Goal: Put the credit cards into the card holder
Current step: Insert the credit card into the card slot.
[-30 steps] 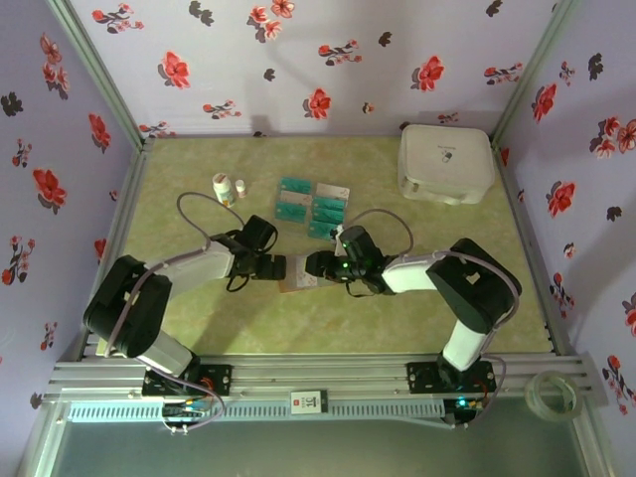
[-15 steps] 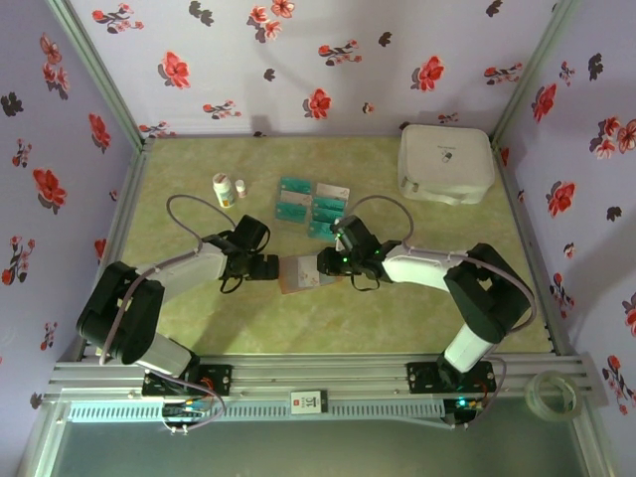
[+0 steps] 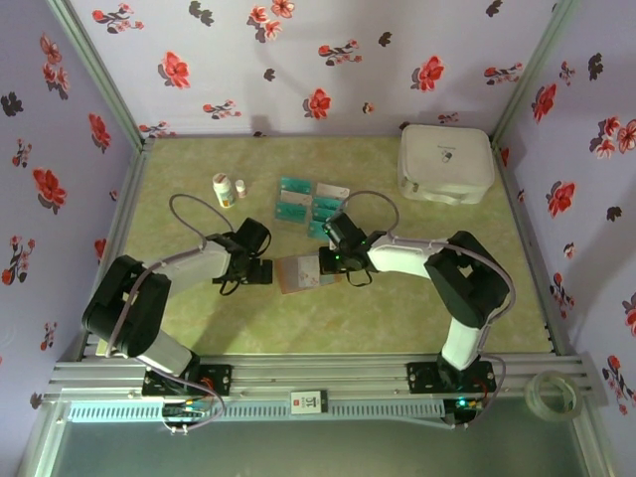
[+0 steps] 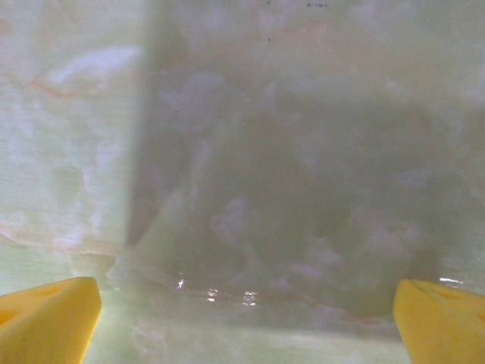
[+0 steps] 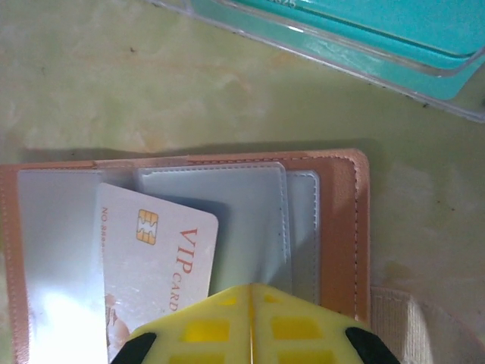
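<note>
While my right end effector point(image 5: 250, 322) was pinched fully shut, its yellow fingertips met above a clear sleeve just beside a pale VIP card point(image 5: 163, 243); I could not tell whether they touched it. That card sat tilted, partly tucked into a clear sleeve point(image 5: 227, 205) of the open reddish-brown card holder point(image 5: 342, 227), which lay flat on the tabletop point(image 3: 397, 318) between my two arms. Just beyond the holder lay the teal credit cards point(image 5: 356, 26) in a loose cluster. My left end effector point(image 4: 246, 318) gaped wide over bare tabletop, holding nothing, just left of the holder.
</note>
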